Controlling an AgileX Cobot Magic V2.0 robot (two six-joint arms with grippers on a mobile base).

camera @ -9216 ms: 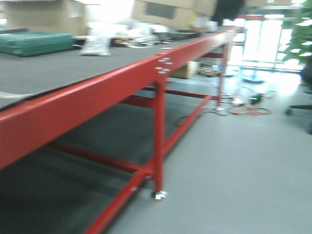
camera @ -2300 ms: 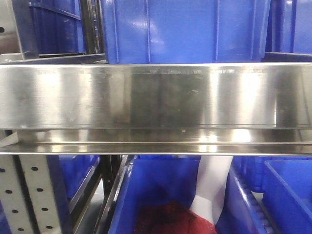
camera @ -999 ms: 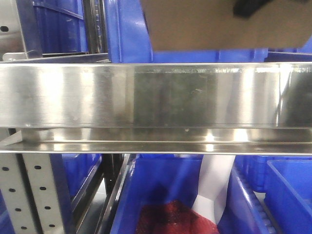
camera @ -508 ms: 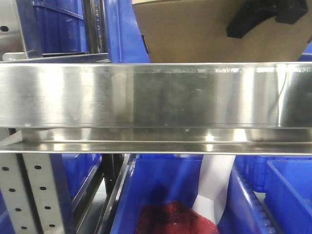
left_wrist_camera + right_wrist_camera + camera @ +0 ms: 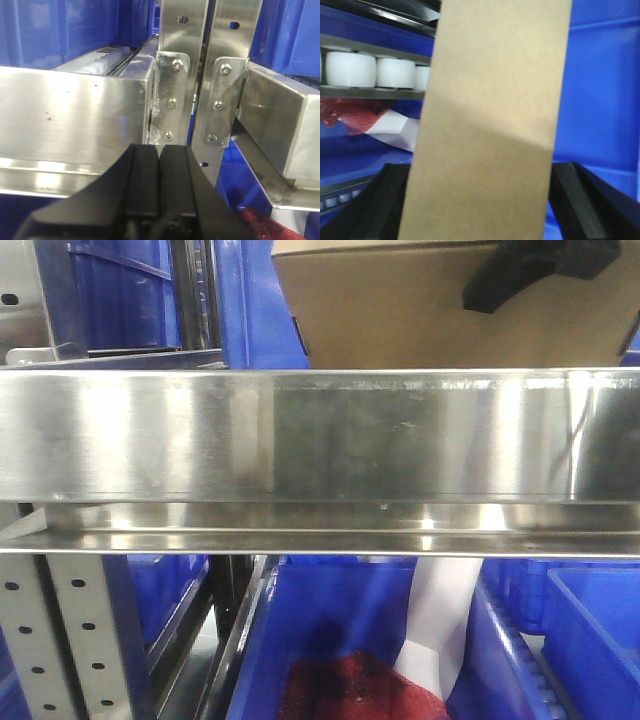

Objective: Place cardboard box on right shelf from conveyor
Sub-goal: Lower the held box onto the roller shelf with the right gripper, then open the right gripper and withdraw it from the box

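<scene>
cardboard box (image 5: 490, 125): plain tan, smooth | right pincer (image 5: 485, 210): clamped on it | left pincer (image 5: 159, 170): fingers together

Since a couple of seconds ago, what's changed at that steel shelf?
The cardboard box, held by the right end effector, has come down into view above the right shelf lip, in front of the blue bin. Shelf and bins stayed put.

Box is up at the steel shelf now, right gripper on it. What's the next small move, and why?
Probably ease the cardboard box down and release. The front view shows its lower edge hidden behind the right shelf lip, so contact cannot be confirmed. The right gripper grips it on both sides; the left gripper is shut, idle.
</scene>
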